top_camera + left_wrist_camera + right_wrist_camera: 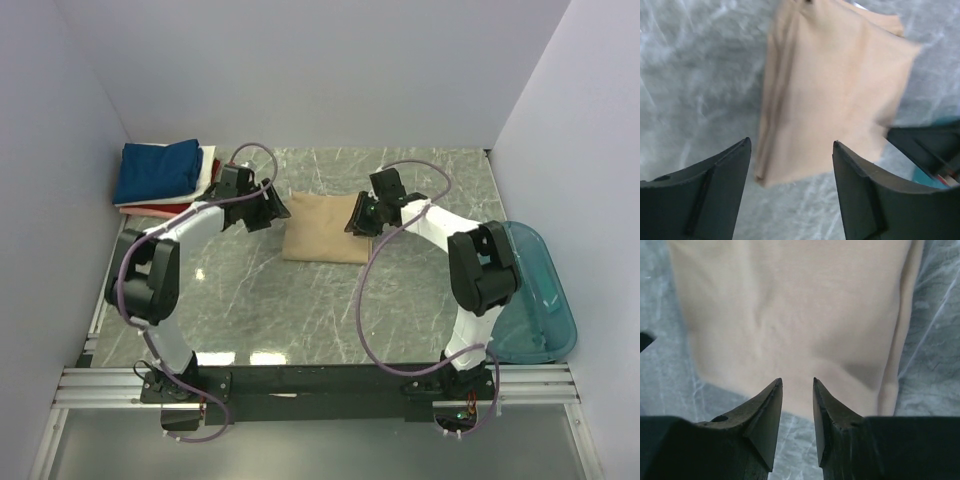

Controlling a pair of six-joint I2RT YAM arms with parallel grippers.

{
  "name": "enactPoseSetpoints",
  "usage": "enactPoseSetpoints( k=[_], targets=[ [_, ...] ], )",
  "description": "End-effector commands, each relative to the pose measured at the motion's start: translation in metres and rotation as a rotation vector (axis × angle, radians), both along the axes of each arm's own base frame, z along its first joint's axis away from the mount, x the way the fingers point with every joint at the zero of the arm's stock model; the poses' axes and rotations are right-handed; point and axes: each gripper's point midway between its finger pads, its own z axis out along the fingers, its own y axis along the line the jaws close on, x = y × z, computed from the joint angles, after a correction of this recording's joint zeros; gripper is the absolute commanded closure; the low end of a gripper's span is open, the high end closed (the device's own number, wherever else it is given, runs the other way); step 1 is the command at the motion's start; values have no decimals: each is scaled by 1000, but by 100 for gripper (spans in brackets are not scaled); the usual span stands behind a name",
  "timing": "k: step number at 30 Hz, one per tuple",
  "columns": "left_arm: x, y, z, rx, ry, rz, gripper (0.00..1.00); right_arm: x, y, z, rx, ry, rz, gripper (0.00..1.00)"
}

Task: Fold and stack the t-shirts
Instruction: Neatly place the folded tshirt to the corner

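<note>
A tan t-shirt (327, 240) lies folded into a rectangle at the middle of the marble table. My left gripper (275, 212) hovers just off its left edge, jaws wide apart and empty; in the left wrist view the tan t-shirt (835, 85) lies ahead of the left gripper (792, 142). My right gripper (358, 218) sits at the shirt's right edge. Its jaws (797, 381) stand a narrow gap apart with bare table showing between them, tips over the hem of the tan t-shirt (790, 315). A stack of folded t-shirts rests at the back left, navy one (157, 170) on top.
Under the navy shirt, a white layer (207, 165) and a red edge (150, 209) show in the stack against the left wall. A teal translucent tub (535, 300) hangs off the table's right side. The right gripper's black finger (930, 145) shows in the left wrist view.
</note>
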Motion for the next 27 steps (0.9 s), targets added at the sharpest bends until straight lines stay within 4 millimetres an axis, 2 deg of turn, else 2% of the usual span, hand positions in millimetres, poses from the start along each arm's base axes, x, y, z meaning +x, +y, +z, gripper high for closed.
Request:
enactPoseSetpoints(
  k=[1, 2, 4, 5, 13, 16, 22, 27],
  targets=[
    [8, -3, -8, 27, 14, -96, 28, 0, 4, 41, 67, -105, 14, 62],
    [9, -7, -10, 21, 13, -129, 28, 0, 4, 53, 82, -134, 10, 62],
    [15, -13, -19, 11, 30, -154, 27, -6, 2, 55, 89, -138, 6, 61],
    [15, -17, -21, -8, 37, -173, 27, -8, 2, 62, 98, -155, 6, 61],
    [23, -23, -64, -20, 121, -161, 31, -28, -6, 69, 102, -178, 16, 61],
    [20, -26, -80, -11, 156, -158, 34, -35, -8, 68, 103, -178, 17, 61],
    [5, -33, -114, 79, 230, -128, 44, -43, -7, 81, 125, -200, 32, 61],
    [-1, -38, -129, 143, 256, -116, 49, -48, -9, 91, 137, -219, 37, 61]
  ],
)
